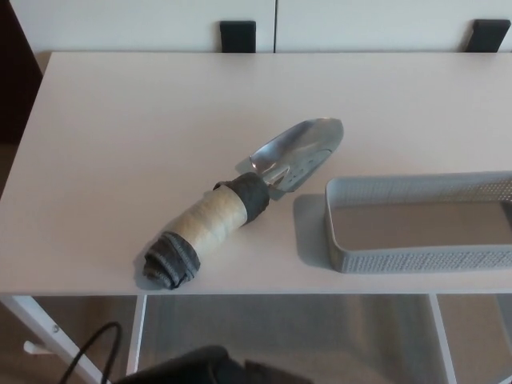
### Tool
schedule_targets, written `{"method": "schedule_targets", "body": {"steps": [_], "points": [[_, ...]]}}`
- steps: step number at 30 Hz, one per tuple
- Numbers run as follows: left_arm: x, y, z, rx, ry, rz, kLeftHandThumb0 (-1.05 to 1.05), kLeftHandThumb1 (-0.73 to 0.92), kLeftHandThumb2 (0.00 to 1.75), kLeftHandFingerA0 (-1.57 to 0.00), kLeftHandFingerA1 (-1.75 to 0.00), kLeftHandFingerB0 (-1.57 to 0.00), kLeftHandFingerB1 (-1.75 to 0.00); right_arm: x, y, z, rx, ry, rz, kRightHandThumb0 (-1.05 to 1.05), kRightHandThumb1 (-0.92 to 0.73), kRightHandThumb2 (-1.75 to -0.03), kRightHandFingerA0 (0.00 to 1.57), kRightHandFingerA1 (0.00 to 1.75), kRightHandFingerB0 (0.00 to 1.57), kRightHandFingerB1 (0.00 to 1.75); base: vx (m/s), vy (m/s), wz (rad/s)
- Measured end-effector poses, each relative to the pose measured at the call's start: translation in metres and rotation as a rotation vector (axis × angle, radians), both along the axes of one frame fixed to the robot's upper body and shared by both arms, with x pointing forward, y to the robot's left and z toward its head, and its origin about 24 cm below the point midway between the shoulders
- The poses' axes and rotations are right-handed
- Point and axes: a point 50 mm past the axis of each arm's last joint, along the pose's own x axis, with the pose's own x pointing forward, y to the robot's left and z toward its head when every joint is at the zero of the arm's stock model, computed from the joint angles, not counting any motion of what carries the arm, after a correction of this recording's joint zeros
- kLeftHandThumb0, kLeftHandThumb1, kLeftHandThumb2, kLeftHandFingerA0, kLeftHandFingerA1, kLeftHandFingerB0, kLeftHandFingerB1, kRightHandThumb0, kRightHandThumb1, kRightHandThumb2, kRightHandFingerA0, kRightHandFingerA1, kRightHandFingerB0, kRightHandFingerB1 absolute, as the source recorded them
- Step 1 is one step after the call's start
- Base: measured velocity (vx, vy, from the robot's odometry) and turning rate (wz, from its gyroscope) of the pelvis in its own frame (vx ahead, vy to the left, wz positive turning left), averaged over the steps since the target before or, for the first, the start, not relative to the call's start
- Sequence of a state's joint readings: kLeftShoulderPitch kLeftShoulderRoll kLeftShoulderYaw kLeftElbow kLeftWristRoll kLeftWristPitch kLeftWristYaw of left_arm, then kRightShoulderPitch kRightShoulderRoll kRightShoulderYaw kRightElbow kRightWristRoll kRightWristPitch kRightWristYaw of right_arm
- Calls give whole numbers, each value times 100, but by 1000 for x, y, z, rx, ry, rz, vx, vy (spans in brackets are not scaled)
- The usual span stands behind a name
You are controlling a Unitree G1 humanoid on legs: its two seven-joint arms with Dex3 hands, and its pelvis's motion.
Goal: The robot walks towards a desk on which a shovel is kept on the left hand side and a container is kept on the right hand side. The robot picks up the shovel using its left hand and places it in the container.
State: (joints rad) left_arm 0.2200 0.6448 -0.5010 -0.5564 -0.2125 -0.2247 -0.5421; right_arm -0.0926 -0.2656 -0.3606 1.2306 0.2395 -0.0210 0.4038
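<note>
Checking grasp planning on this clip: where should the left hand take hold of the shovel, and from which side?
Probably the wrapped handle of the shovel, at its pale middle section, from above and the robot's left. It lies flat and diagonal, butt end toward the near-left table edge, blade pointing at the container. Only the edge of the left hand is in view.

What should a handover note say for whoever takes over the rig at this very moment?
Robot hands: the left robot hand is partly in view at the bottom edge; the right is not.
Shovel: lying on the white desk, left of the container, handle toward the near edge, metal blade pointing away and to the right, close to the container's far-left corner.
Container: grey mesh basket at the right, cut off by the picture's edge; nothing shows inside it.
Done: the robot is at the desk.
Left: pick up the shovel with the left robot hand and place it in the container.
</note>
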Motion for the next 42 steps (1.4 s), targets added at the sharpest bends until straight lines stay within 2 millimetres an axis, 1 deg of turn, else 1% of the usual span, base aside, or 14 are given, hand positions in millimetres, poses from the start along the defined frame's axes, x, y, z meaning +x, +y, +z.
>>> {"method": "schedule_targets", "body": {"steps": [1,3,5,9,10,11,12,17,18,22,23,36,37,42], "points": [[0,-3,4,1,-16,-19,-51,32,67,-1,-48,-8,-48,0,0,0,0,1,0,-6,-38,-86,29,60,19,55,0,0,0],[8,-8,13,-7,-95,-5,-48,27,61,0,-15,-7,-20,1,1,0,1,-1,2,-5,-38,-86,30,60,19,55,0,0,0],[14,-11,19,-2,-148,6,-40,30,61,0,-14,-10,-13,1,1,0,2,-1,2,-2,-40,-88,32,62,21,56,0,0,0],[26,-16,28,24,-245,28,-37,25,61,0,-22,-5,-24,1,2,0,3,-1,2,-4,-38,-86,34,63,25,58,0,0,0],[28,-17,30,31,-270,34,-40,23,59,0,-19,-2,-26,1,2,0,3,-1,2,-4,-56,-56,39,58,32,51,0,0,0],[31,-19,32,37,-291,39,-39,25,63,0,-22,-5,-26,1,2,0,3,-1,3,-3,-57,-56,38,58,28,49,0,0,0],[33,-19,34,45,-309,44,-35,27,73,0,-37,0,-35,1,2,0,4,-2,3,-4,-40,-87,34,62,22,56,0,0,0],[45,-24,41,93,-403,82,-39,22,61,0,-26,-5,-30,2,2,0,4,-4,4,-4,-39,-86,34,62,22,56,0,0,0],[48,-25,42,107,-421,94,-42,20,60,0,-25,-6,-31,2,2,0,3,-4,5,-4,-57,-56,40,58,29,49,0,0,0],[58,-25,44,159,-474,134,-41,20,60,0,-23,-4,-28,3,2,0,3,-4,6,-3,-60,-57,39,59,27,48,0,0,0],[60,-25,45,171,-484,145,-46,27,50,0,-28,-3,-28,3,2,0,3,-4,6,-3,-41,-87,33,63,20,56,0,0,0],[86,-22,41,330,-592,330,-57,22,61,0,-33,0,-21,9,4,2,1,-14,22,-8,-39,-87,32,61,23,56,0,0,0],[88,-21,40,341,-595,345,-54,25,60,0,-32,-8,-20,9,4,2,0,-14,24,-9,-57,-56,39,56,28,47,0,0,0],[101,-16,34,413,-615,443,-55,26,60,0,-27,-6,-18,11,5,2,-3,-11,39,-7,-56,-55,41,57,28,47,0,0,0]]}}
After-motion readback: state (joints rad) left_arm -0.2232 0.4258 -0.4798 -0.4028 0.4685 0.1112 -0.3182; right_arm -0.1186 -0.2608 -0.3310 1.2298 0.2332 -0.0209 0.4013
